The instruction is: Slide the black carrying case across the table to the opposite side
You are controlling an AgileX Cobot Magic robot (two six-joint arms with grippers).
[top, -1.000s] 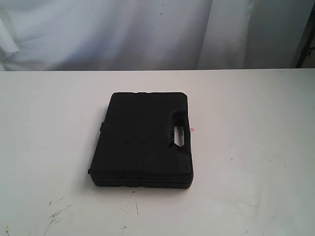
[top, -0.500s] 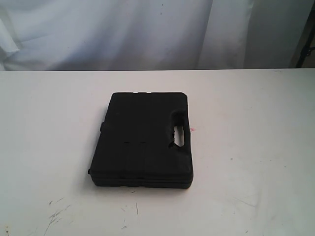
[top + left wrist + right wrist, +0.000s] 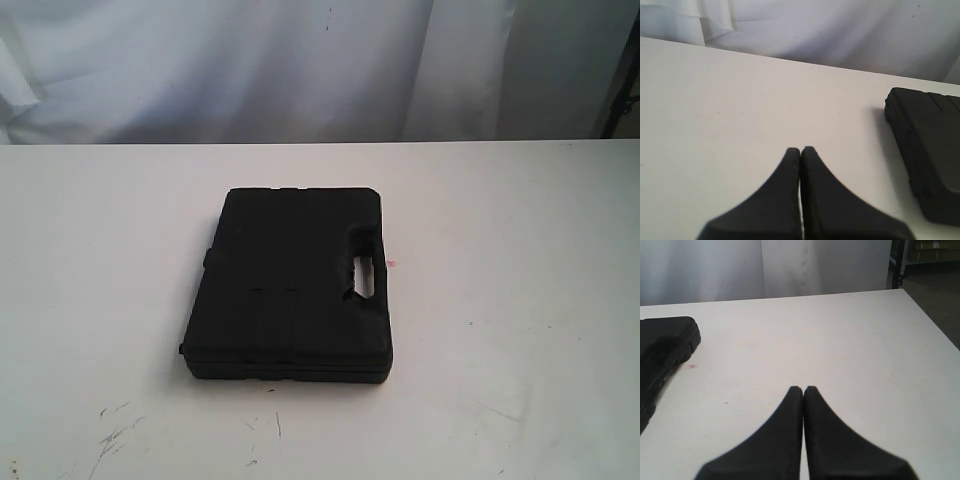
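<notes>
The black case (image 3: 290, 285) lies flat near the middle of the white table (image 3: 520, 250), its slot handle (image 3: 363, 277) on the right edge. Neither arm shows in the exterior view. In the left wrist view my left gripper (image 3: 800, 150) is shut and empty over bare table, with the case (image 3: 927, 145) off to one side, apart from it. My right gripper (image 3: 803, 389) is also shut on nothing, and a corner of the case (image 3: 662, 347) shows at the edge of the right wrist view, well clear of the fingers.
A white curtain (image 3: 300, 60) hangs behind the table's far edge. A tiny red dot (image 3: 392, 264) marks the table just right of the case. Dark scuff marks (image 3: 115, 435) lie at the front left. The table's right edge (image 3: 935, 322) drops to a dark floor.
</notes>
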